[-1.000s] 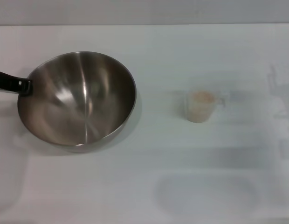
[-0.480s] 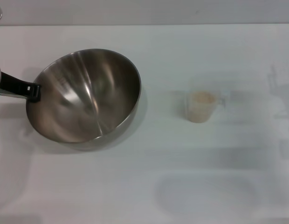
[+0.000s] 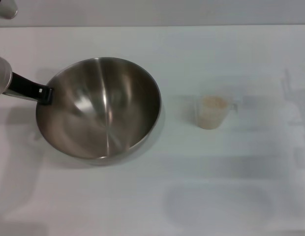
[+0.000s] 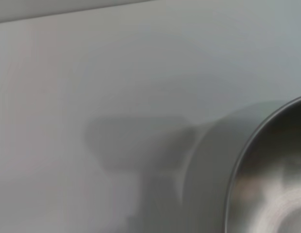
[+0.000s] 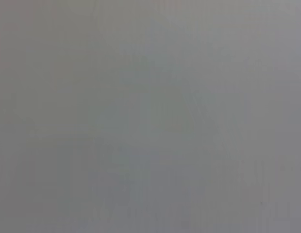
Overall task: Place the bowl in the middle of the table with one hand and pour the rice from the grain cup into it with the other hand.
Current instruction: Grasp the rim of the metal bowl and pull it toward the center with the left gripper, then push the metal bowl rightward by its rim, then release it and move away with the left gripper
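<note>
In the head view the bowl (image 3: 99,108) sits on the white bench (image 3: 157,196), left of centre, tipped so its shiny inside faces up and slightly right. The left pincer (image 3: 44,94) reaches in from the left edge, its dark fingers (image 3: 27,88) clamped on the bowl's left rim; the pale wrist body behind them is cut off by the frame. Well apart to the right stands the grain cup (image 3: 211,112), upright, with the rice (image 3: 213,103) showing as a pale beige mass filling it; its little handle points right. Bare bench lies between bowl and cup.

The left wrist view shows what the head view does not: a slice of the bowl's rim and inside close up, cut off at the frame edge, with a soft shadow spread across the bench (image 4: 116,73) beside it. The left arm's own fingers do not appear there, and neither does the cup.

The right wrist view gives only a flat grey field, probably bare bench surface, though that is hard to confirm. The right pincer appears in no view, so its state cannot be told; only a tiny dark speck marks the head view's right edge, too small to identify.

A rounded pale object (image 3: 6,7) is clipped by the head view's top left corner.
</note>
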